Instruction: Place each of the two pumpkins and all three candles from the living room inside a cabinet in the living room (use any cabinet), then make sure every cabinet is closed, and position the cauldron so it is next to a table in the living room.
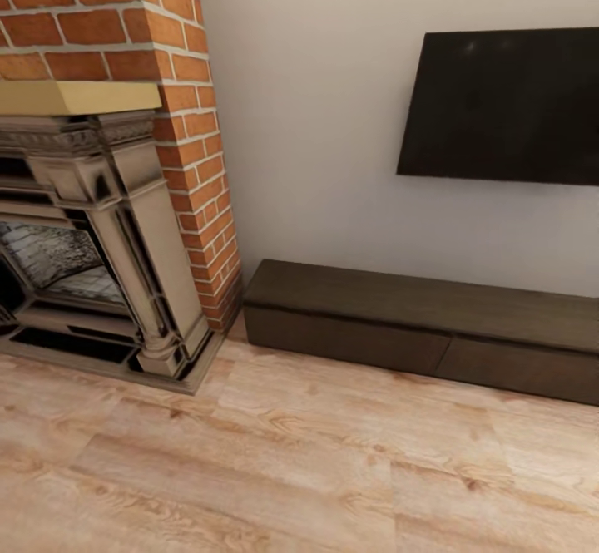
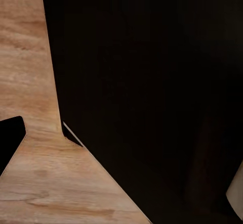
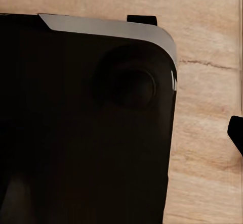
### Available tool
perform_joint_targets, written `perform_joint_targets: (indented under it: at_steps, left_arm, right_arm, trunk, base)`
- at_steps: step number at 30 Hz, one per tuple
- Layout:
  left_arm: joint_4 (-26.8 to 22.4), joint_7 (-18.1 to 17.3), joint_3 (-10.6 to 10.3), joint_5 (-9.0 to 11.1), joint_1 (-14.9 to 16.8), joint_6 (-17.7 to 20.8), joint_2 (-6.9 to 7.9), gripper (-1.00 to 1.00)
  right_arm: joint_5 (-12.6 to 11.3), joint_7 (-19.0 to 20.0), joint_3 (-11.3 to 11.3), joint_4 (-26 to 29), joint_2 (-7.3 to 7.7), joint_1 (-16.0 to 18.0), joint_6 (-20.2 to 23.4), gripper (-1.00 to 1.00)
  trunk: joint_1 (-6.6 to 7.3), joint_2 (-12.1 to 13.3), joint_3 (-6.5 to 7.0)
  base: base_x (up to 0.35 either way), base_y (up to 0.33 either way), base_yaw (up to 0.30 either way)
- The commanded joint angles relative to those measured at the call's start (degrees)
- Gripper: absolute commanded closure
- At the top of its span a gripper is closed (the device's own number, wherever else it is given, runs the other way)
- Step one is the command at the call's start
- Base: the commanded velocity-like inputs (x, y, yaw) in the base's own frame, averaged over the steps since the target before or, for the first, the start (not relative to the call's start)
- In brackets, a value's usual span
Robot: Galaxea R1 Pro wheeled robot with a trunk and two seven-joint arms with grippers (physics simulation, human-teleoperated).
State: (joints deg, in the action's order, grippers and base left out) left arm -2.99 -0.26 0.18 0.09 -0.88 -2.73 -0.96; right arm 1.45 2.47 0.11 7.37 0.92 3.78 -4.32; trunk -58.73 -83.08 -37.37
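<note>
The cabinet (image 1: 420,312), a long low dark-brown unit, stands on the floor against the pale wall under a dark screen, at the right of the head view. Both drawer fronts that I see are shut, and its top is bare. In the left wrist view there is wood floor (image 2: 30,82) beside a large black body (image 2: 152,92), probably my own base. The right wrist view looks down on a black rounded housing (image 3: 91,123) above the same floor. A small dark tip pokes in at one edge of each wrist view; I cannot read a gripper state from it.
A grey stone fireplace (image 1: 91,237) set in a red brick chimney (image 1: 187,120) fills the left, its base plate jutting onto the floor. A black wall-mounted TV (image 1: 507,104) hangs above the cabinet. Light wood floor (image 1: 291,461) stretches across the foreground.
</note>
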Motion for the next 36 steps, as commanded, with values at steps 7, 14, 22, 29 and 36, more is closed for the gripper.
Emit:
perform_joint_targets:
  at_steps: [7,14,22,29,36]
  left_arm:
    - [0.0,0.0,0.0,0.0,0.0,0.0,-0.01,-1.0]
    - [0.0,0.0,0.0,0.0,0.0,0.0,-0.01,-1.0]
    - [0.0,0.0,-0.08,-0.13,0.0,0.0,-0.01,-1.0]
    - [0.06,-0.05,-0.14,-0.32,0.0,0.01,-0.5,-1.0]
    - [-0.26,-0.01,0.01,0.05,0.0,-0.06,-0.47,-1.0]
  right_arm:
    - [-0.04,0.19,0.06,-0.07,-0.04,0.0,0.18,-1.0]
    - [-0.11,0.33,0.06,-0.07,0.04,0.0,0.12,-1.0]
    - [-0.07,0.21,0.06,-0.03,0.05,0.0,0.03,-1.0]
    - [0.09,0.01,0.13,0.1,0.1,0.0,0.01,-1.0]
    - [0.07,-0.26,0.08,0.18,0.28,0.08,-0.65,-1.0]
  trunk:
    - [0.0,0.0,0.02]
    - [0.0,0.0,0.07]
    - [0.0,0.0,0.32]
    - [0.0,0.0,0.36]
    - [0.0,0.0,0.36]
  base:
    - [0.336,0.0,-0.122]
    - [0.337,0.0,-0.279]
    - [0.337,0.0,-0.247]
    - [0.337,0.0,-0.033]
    - [0.255,0.0,-0.001]
